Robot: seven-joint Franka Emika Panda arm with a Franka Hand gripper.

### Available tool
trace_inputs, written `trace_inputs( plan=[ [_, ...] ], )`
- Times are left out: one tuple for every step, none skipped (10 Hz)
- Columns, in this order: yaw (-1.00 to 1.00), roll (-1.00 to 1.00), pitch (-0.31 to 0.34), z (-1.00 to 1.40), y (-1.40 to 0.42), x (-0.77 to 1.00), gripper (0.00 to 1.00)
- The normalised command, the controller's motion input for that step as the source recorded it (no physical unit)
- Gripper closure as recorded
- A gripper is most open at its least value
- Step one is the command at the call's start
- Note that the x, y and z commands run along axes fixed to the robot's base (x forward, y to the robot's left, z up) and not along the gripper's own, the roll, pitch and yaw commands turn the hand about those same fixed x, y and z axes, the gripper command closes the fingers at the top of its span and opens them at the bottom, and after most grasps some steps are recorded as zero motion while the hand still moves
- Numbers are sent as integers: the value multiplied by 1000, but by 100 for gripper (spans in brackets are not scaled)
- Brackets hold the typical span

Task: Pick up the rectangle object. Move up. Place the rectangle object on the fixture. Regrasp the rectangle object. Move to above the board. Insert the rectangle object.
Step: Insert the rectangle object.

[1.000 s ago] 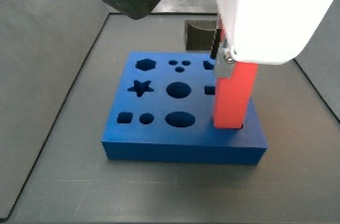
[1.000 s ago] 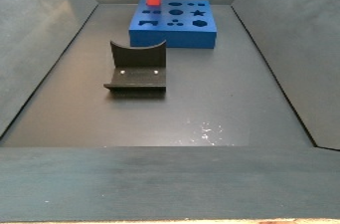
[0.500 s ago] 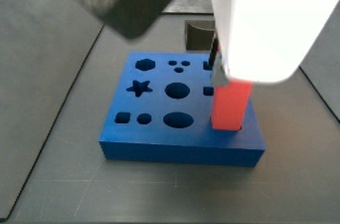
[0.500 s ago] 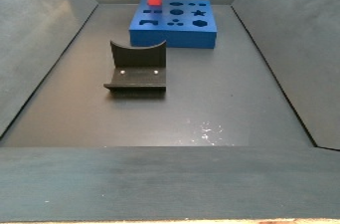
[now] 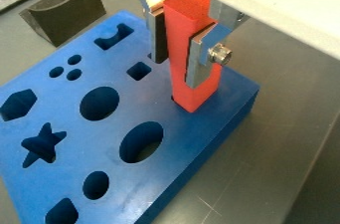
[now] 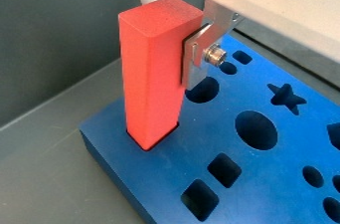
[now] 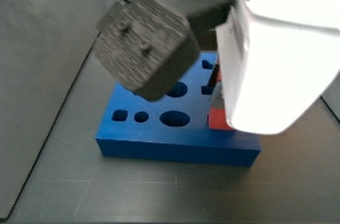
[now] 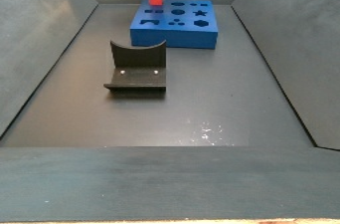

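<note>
The step in hand is the insertion. The gripper (image 5: 180, 44) is clamped on the rectangle object (image 5: 189, 54), its silver plates pressed to two opposite faces of the upright red-orange bar, whose lower end meets the board (image 5: 80, 118) near one corner. To do this well, I judge the bar should be kept plumb, squared to its slot and pushed straight down, with the fingers let go only once it is seated.

Taking the views from left to right, both wrist views show the grip and the bar's foot at the blue surface; it looks partly entered, with the slot's dark edge showing around it. In a side view the arm's body covers nearly everything, leaving only a sliver of red (image 7: 220, 118) at the board's near edge. The remaining side view shows the fixture (image 8: 137, 70), empty and well apart from the board (image 8: 180, 29).
</note>
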Motion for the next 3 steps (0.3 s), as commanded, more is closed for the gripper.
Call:
trace_inputs(
  plan=[
    [0,294,363,-454,-74,380,100],
    [0,0,0,0,0,0,0],
    [0,0,0,0,0,0,0]
  ],
)
